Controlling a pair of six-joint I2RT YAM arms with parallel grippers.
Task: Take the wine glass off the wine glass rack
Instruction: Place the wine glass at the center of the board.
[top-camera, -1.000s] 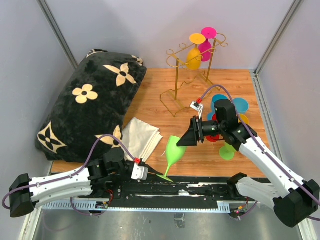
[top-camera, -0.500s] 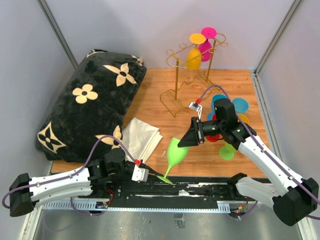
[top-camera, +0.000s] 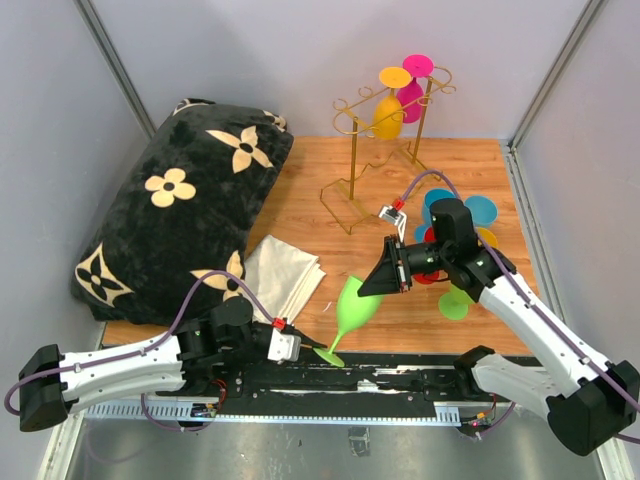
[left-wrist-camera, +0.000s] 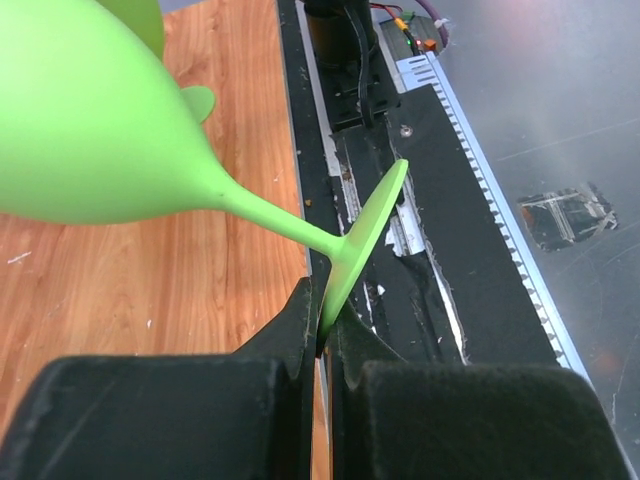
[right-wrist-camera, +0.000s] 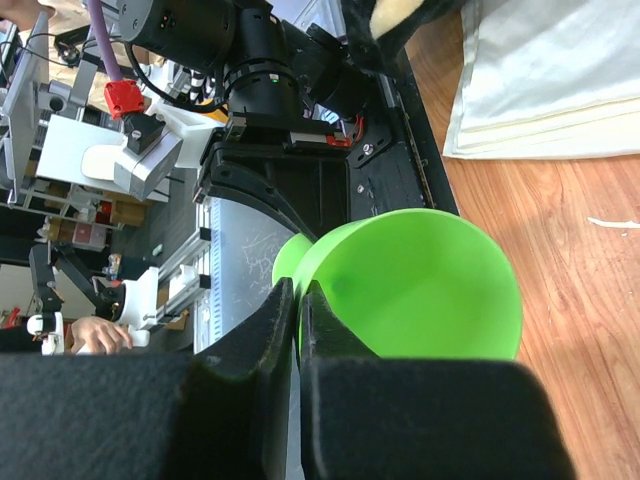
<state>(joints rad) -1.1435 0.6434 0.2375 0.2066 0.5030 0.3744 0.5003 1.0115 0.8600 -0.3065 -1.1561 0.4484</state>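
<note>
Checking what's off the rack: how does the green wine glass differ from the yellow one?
The green wine glass is tilted, clear of the wine glass rack; the yellow wine glass hangs foot-up from it. Green is pinched by the left gripper (foot) and right gripper (rim); yellow is untouched. Same shape.

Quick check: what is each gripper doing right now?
Left gripper: shut on the green wine glass, pinching its foot.
Right gripper: shut on the same glass's rim.
</note>
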